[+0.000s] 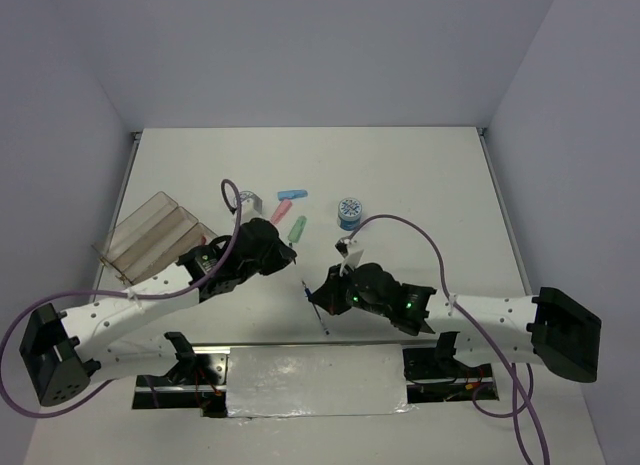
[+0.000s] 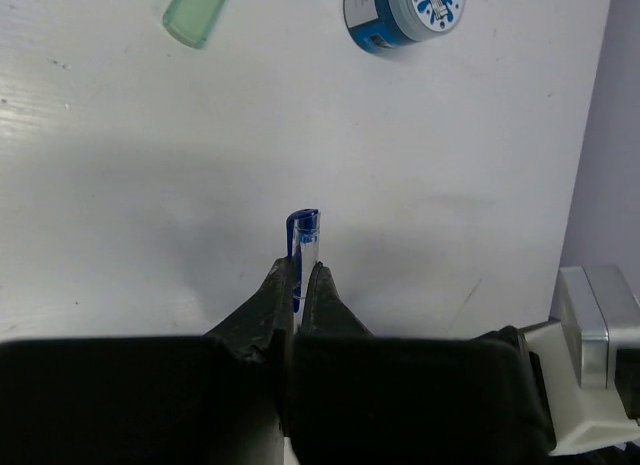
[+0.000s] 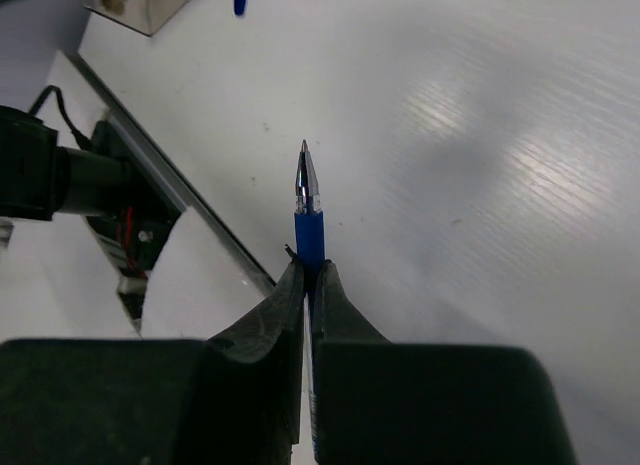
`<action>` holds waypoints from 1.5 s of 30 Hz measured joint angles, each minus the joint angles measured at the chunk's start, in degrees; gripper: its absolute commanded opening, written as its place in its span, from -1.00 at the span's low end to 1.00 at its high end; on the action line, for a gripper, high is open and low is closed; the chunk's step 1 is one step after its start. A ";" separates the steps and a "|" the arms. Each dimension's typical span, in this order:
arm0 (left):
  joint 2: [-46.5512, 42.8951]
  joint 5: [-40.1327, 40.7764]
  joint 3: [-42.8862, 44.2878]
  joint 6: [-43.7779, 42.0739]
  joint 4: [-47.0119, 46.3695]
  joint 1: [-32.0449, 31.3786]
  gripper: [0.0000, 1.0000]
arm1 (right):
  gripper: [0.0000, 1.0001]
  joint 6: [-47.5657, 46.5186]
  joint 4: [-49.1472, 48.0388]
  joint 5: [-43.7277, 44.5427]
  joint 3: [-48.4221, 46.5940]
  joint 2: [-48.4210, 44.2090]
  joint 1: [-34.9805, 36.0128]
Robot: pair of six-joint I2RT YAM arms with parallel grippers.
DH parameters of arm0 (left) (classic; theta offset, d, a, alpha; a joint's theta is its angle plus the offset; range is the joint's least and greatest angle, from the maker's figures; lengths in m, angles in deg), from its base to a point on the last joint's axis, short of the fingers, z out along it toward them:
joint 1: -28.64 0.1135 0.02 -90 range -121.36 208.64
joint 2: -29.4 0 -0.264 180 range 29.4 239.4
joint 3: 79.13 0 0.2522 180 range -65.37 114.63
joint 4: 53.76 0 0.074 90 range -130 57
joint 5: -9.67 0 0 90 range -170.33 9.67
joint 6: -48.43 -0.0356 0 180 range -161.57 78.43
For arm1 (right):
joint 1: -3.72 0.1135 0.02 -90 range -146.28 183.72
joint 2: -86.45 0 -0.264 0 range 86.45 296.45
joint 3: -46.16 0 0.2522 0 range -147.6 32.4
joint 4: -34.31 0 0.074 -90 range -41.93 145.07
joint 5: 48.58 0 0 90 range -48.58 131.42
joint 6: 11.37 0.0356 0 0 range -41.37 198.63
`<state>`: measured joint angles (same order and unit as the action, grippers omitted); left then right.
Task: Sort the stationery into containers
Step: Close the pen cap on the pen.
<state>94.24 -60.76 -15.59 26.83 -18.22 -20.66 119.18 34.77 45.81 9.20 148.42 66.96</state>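
**Pen Transfer to Tray**

The left gripper (image 2: 300, 275) is clamped on a clear and blue pen (image 2: 304, 235) cap. The right gripper (image 3: 306, 280) is clamped on a blue ballpoint pen (image 3: 308, 200), tip outward. Align the pen lengthwise with a compartment of the flat clear plastic tray (image 1: 150, 235) at table left before releasing.

Count visible:
- One pen and its separate cap
- Three capsules: blue capsule (image 1: 292, 195), pink capsule (image 1: 282, 209), green capsule (image 1: 297, 227)
- Two round blue-white patterned tins (image 1: 350, 210)

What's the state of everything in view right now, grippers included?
left gripper: shut on pen cap
right gripper: shut on blue pen, tip exposed
green capsule: loose on table
pink capsule: loose on table
blue capsule: loose on table
patterned tins: on table
clear tray: a red item partly visible inside
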 measured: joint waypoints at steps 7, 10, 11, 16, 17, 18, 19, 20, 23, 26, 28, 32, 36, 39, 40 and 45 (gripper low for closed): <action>-3.50 1.90 -1.42 1.01 0.02 -2.45 -1.00 | -1.00 3.13 -5.22 2.36 -1.53 0.79 1.95; -3.82 2.71 -1.77 0.96 -0.70 -2.80 -1.00 | -1.00 3.80 -7.10 3.10 -1.51 -0.04 2.05; -4.07 2.82 -2.29 0.96 -1.31 -2.91 -1.00 | -1.00 4.00 -7.61 3.45 -1.51 -0.33 2.12; -4.83 3.10 -4.50 0.90 -3.08 -3.30 -1.00 | -1.00 4.59 -9.77 4.22 -1.51 -0.70 2.25; -4.83 3.13 -4.61 0.90 -3.30 -3.32 -1.00 | -1.00 4.66 -9.94 4.48 -1.51 -0.70 2.25; -4.85 3.15 -4.76 0.90 -3.45 -3.39 -1.00 | -1.00 4.81 -10.03 4.81 -1.51 -0.70 2.25; -4.87 3.15 -4.81 0.90 -3.69 -3.41 -1.00 | -1.00 5.03 -10.03 5.22 -1.51 -0.68 2.25; -4.92 3.13 -4.81 0.87 -3.87 -3.43 -1.00 | -1.00 5.07 -10.01 5.49 -1.51 -0.61 2.25; -5.33 3.17 -4.81 0.87 -4.42 -3.45 -1.00 | -1.00 5.49 -10.08 5.99 -1.51 0.07 2.25; -5.86 3.34 -4.81 0.87 -4.72 -3.48 -1.00 | -1.00 5.84 -10.05 6.19 -1.51 1.03 2.25; -6.25 3.58 -4.81 0.85 -4.87 -3.48 -1.00 | -1.00 6.01 -10.03 6.36 -1.51 1.27 2.25; -6.56 3.76 -4.81 0.83 -5.18 -3.50 -1.00 | -1.00 6.08 -10.03 6.80 -1.51 1.27 2.25; -6.56 3.76 -4.81 0.81 -5.29 -3.54 -1.00 | -1.00 6.05 -9.99 7.19 -1.53 1.27 2.25; -6.56 3.74 -4.81 0.79 -5.53 -3.54 -1.00 | -1.00 5.99 -10.01 7.34 -1.55 1.27 2.25; -6.56 3.72 -4.81 0.79 -5.55 -3.54 -1.00 | -1.00 5.92 -10.03 7.41 -1.55 1.27 2.25; -6.60 3.69 -5.44 0.72 -6.12 -3.54 -1.00 | -1.00 5.44 -9.88 7.58 -1.88 1.68 2.25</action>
<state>87.64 -57.07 -21.04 27.55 -24.34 -24.20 124.62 24.89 53.39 7.32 150.11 69.21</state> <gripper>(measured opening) 0.069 0.033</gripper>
